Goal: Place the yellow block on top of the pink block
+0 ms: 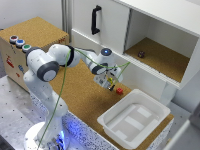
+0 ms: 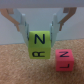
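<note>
The yellow block (image 2: 39,45) is a small yellow-green cube with black letters, and it sits between my fingers. My gripper (image 2: 39,34) is shut on the yellow block, with one finger pressed against each side near its upper part. The pink block (image 2: 63,60) rests on the cork surface lower than the yellow one, which is held up in the air. In the exterior view my gripper (image 1: 111,81) hangs over the cork, with the pink block (image 1: 119,90) just off it toward the exterior view's right. The yellow block (image 1: 108,85) barely shows there.
A white plastic tub (image 1: 145,95) stands on the cork close to the pink block, toward the exterior view's right. Behind is a white cabinet with a black handle (image 1: 95,20) and an open shelf holding a small dark object (image 1: 141,54). A button box (image 1: 20,42) is at the exterior view's left.
</note>
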You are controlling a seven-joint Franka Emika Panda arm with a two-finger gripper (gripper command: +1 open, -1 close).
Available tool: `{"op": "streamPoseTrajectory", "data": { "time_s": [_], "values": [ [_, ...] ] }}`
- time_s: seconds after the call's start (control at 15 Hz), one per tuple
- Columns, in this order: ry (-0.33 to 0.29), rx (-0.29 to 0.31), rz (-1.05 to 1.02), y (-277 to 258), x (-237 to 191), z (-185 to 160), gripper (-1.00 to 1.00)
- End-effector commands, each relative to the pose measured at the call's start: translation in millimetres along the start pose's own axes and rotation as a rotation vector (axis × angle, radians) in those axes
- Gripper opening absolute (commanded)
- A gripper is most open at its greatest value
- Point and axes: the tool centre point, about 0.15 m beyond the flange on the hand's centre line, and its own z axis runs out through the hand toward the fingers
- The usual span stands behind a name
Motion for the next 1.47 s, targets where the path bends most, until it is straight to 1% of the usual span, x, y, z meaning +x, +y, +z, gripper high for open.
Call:
{"op": "streamPoseTrajectory", "data": {
  "time_s": [0.0, 0.27, 0.6, 0.93, 1.4],
  "values": [
    [-0.079, -0.047, -0.022, 31.6, 41.4, 14.4, -1.00],
    [-0.109, -0.062, -0.026, 36.8, 30.5, 14.1, -1.00],
    [-0.138, -0.059, -0.002, 44.7, 10.5, 18.5, -1.00],
    [-0.157, -0.069, -0.015, 40.3, 15.7, 27.9, -1.00],
    [-0.157, -0.069, -0.015, 40.3, 15.7, 27.9, -1.00]
  ]
}}
